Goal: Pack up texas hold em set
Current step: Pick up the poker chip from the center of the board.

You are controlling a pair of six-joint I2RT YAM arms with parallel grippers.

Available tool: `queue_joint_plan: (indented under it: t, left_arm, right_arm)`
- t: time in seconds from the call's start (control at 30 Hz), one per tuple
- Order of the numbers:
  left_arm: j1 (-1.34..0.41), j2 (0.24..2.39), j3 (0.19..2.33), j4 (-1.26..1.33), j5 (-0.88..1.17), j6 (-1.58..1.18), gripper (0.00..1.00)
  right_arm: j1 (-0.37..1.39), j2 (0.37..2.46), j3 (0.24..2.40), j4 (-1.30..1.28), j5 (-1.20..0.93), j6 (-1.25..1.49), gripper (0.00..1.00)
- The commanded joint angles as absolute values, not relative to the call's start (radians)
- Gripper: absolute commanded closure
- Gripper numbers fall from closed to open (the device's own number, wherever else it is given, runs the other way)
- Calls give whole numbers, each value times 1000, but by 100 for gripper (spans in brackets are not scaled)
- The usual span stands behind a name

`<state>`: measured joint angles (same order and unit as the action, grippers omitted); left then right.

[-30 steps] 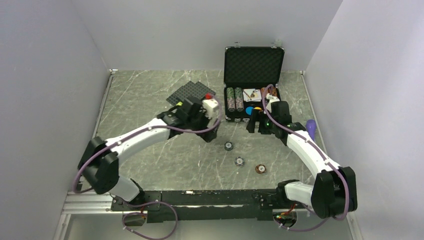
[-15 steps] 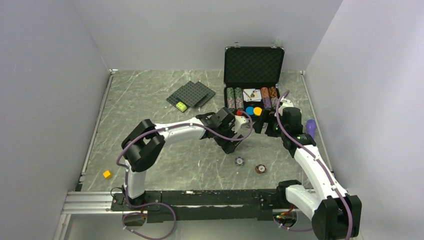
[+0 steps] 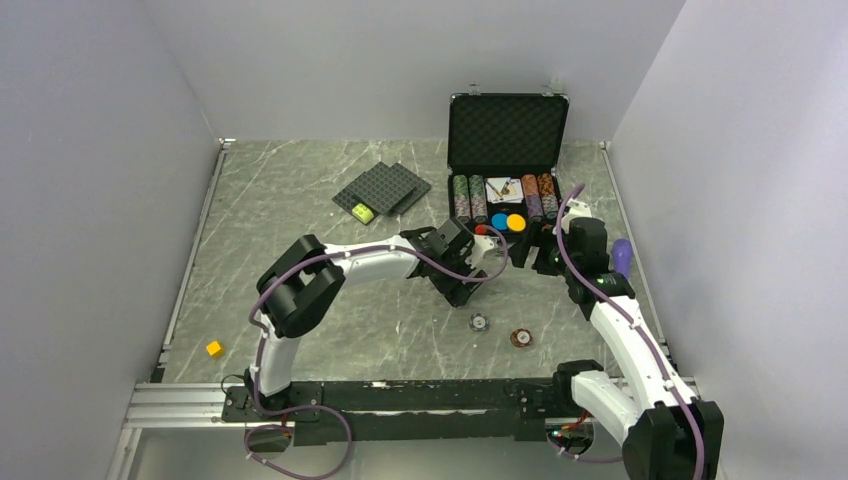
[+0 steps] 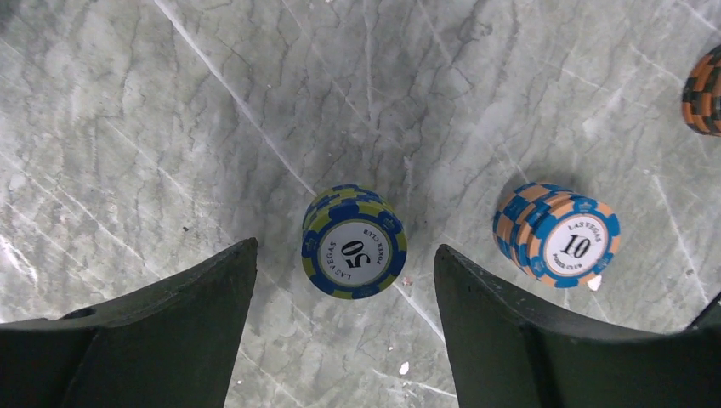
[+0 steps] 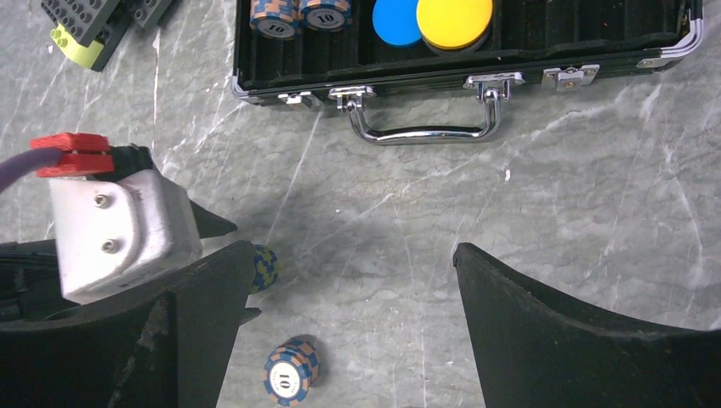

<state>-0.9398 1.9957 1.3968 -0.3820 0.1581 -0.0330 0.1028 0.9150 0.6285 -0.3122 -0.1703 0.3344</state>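
Observation:
The black briefcase (image 3: 508, 130) stands open at the back right, with chip stacks, cards, a blue disc (image 5: 398, 21) and a yellow-orange disc (image 5: 455, 21) in its base. My left gripper (image 4: 344, 255) is open and points down, a green-and-blue "50" chip stack (image 4: 354, 242) lying between its fingers. A blue-and-orange "10" stack (image 4: 559, 234) lies just to the right, and an orange-and-black stack (image 4: 704, 89) farther off. My right gripper (image 5: 353, 251) is open and empty over the table in front of the case handle (image 5: 425, 132).
Dark grey studded plates (image 3: 385, 187) with a yellow-green brick (image 3: 362, 213) lie left of the case. A yellow cube (image 3: 214, 348) sits at the near left. A purple object (image 3: 622, 255) lies by the right wall. The left gripper's white body (image 5: 119, 229) is close to my right fingers.
My left arm swung right from beside the studded plates to over the loose chips and lowered there. My right gripper drew back slightly from the case. Little moved in the last half second.

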Motion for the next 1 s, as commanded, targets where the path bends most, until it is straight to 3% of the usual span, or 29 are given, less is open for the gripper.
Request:
queue_joint_plan:
  t: [0.0, 0.57, 0.73, 0.77, 0.83, 0.87, 0.97]
  left_arm:
    - [-958, 2009, 1417, -366, 118, -12, 21]
    - [-995, 2066, 1417, -368, 26, 84, 39]
    - [-995, 2085, 1414, -370, 46, 85, 63]
    - [-995, 2085, 1414, -370, 58, 85, 71]
    - [-995, 2084, 1413, -359, 92, 85, 95]
    - [-996, 2079, 1405, -346, 109, 80, 100]
    - [-996, 2044, 1372, -293, 119, 63, 100]
  right_arm:
    - [93, 890, 621, -271, -184, 350, 7]
    - [84, 888, 610, -262, -195, 351, 7]
    - [81, 878, 606, -265, -195, 353, 7]
    - [80, 876, 606, -265, -195, 354, 7]
    - [79, 873, 600, -264, -199, 358, 7]
    - [78, 872, 597, -263, -202, 361, 7]
    - [75, 867, 591, -262, -207, 369, 7]
